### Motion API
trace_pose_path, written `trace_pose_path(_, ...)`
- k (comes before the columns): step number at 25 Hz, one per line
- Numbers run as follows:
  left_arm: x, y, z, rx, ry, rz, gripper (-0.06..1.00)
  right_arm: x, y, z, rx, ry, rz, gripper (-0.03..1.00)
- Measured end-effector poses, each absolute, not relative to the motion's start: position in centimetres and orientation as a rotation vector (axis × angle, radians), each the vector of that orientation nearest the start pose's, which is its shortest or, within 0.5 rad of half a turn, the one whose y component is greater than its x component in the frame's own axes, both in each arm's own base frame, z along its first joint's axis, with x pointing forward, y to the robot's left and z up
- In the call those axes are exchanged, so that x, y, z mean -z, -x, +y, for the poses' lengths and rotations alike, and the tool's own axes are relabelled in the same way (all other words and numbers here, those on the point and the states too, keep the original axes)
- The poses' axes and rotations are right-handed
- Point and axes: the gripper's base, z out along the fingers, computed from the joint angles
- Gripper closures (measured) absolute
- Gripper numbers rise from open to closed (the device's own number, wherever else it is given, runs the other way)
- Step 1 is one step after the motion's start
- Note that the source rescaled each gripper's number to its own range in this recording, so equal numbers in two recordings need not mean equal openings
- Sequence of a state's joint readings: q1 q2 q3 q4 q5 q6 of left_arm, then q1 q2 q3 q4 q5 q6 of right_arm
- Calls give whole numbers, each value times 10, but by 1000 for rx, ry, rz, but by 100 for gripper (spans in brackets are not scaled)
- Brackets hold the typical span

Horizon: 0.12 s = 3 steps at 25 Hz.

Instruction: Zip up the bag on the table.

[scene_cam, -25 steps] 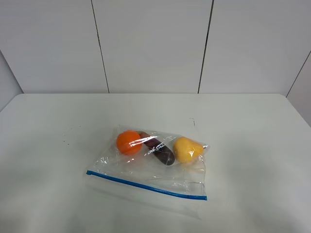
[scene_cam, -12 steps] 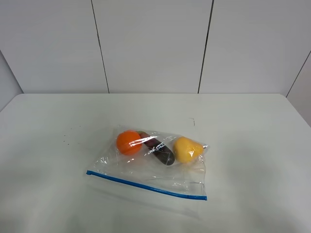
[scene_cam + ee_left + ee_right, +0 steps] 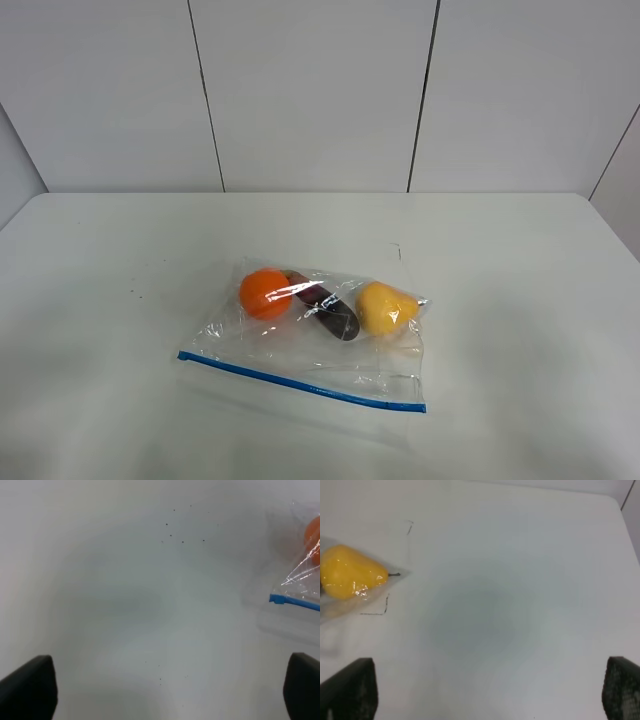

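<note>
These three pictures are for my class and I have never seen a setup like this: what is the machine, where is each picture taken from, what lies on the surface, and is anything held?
It is a robot with two arms. One camera looks down from high up; the other two sit on the arms' wrists.

On the white table lies a clear bag with a blue zipper strip, holding an orange item, a dark purple item and a yellow item.

The dark shapes in the wrist pictures' corners are the left gripper and right gripper. Both are open and hold nothing.
</note>
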<state>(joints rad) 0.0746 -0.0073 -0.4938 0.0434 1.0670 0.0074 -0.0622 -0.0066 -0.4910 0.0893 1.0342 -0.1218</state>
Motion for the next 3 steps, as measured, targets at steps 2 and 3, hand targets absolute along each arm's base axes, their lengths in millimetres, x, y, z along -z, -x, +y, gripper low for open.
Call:
trace_pose_path(2,-275,6,3,-103,71,2049,1,-277,4,7,10,63,2016,-3)
trace_pose_path(3,-275,6,3,-103,71,2049,1,-277,4,7,10,63,2016,-3)
